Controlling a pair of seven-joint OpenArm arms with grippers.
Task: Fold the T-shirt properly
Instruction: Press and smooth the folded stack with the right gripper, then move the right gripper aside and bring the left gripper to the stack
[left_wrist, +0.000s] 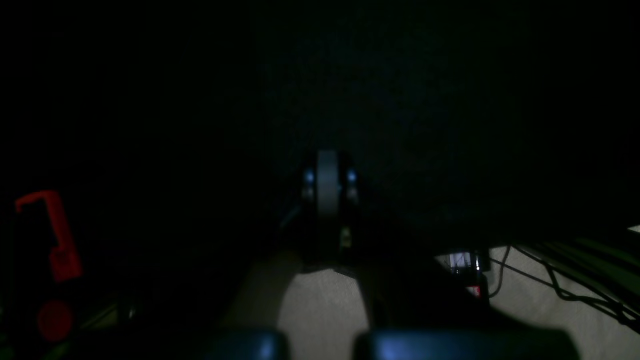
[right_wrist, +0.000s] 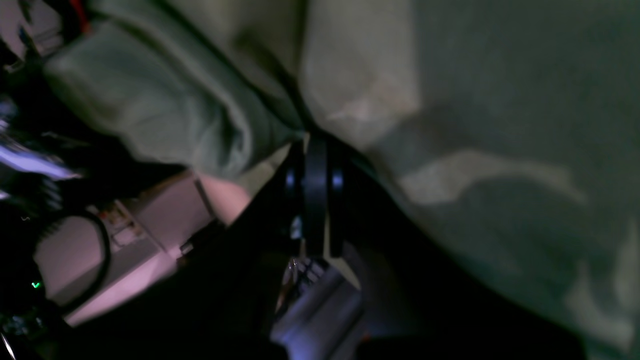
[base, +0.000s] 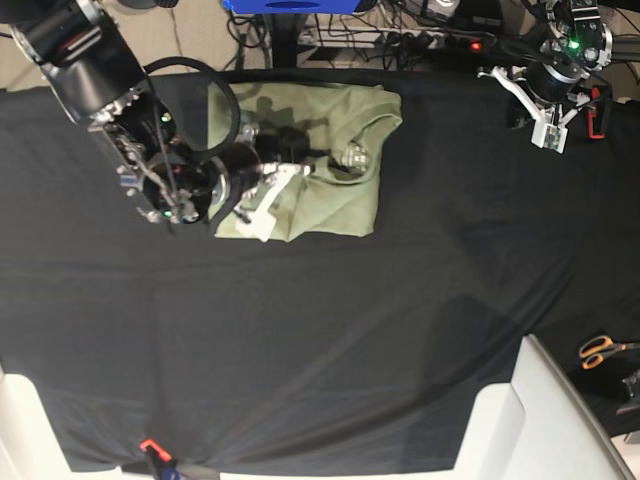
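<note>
Right gripper (right_wrist: 315, 145): jaws pressed together, apparently pinching fold of T-shirt (right_wrist: 500, 100); cloth bunches at tips and extends ahead and to both sides. Right arm reaches low across shirt's side edge, wrist laid sideways. T-shirt (base: 335, 170): partly folded, roughly square, long axis unclear, on black table cloth (base: 320, 340). Left gripper (base: 540, 105): well apart at far table edge, shirt far off its jaws; jaws shut. Right arm nearer by far. Orange scissors (base: 600, 350) lie aside.

I am operating in a robotics lab: a black-draped worktop (base: 330, 330), cable bundles (base: 400, 35) and orange-handled scissors (base: 603, 349) are showing.
</note>
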